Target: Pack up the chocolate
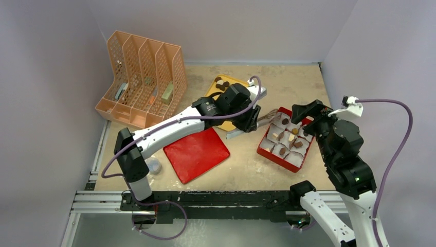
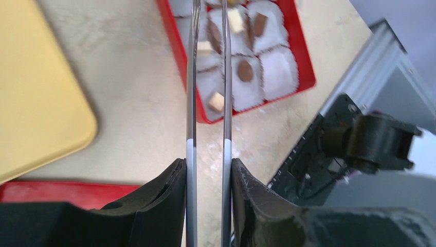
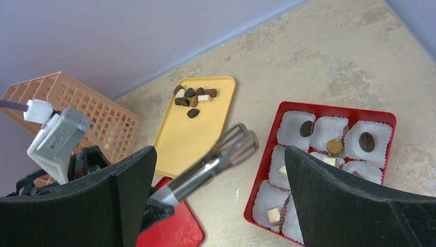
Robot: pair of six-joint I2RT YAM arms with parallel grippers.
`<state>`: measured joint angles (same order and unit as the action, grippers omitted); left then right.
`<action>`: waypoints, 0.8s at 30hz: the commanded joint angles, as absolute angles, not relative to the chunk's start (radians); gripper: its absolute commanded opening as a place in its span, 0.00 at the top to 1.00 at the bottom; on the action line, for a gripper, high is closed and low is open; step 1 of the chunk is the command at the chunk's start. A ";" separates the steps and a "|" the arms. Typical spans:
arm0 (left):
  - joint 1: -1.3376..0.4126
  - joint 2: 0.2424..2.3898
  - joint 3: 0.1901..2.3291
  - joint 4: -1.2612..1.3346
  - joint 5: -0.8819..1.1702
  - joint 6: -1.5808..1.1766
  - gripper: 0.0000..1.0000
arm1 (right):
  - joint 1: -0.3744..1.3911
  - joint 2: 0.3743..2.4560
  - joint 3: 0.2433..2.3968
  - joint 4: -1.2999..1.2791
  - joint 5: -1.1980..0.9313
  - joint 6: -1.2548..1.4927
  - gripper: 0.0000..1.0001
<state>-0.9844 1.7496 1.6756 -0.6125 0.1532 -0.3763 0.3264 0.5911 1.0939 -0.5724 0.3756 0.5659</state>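
Observation:
The chocolate lies in two places. Several small dark and tan pieces (image 1: 222,85) sit at the far end of the yellow tray (image 1: 232,81), also in the right wrist view (image 3: 193,96). Others sit in white paper cups in the red box (image 1: 265,149): a dark round (image 2: 245,70), a tan block (image 2: 216,101), more pieces (image 3: 334,146). My left gripper (image 1: 250,119) is shut on metal tongs (image 2: 191,77), which reach over the box's left edge. The tong tips (image 3: 241,144) are blurred. My right gripper (image 3: 220,154) is open and empty, above the box's far right side.
A red lid (image 1: 196,153) lies flat left of the box. An orange file rack (image 1: 141,77) stands at the back left. A small pale cup (image 1: 152,165) sits by the left arm's base. A wall closes the right side.

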 commanded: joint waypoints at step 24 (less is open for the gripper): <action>-0.683 1.976 1.853 -0.620 -0.147 -0.334 0.67 | 0.328 0.583 1.123 -0.552 0.381 0.569 0.04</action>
<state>-0.6872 1.9366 1.7531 -0.6872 -0.1856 -0.3729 0.3264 0.5804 1.0939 -0.5777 0.3756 0.5659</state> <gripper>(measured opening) 0.328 0.961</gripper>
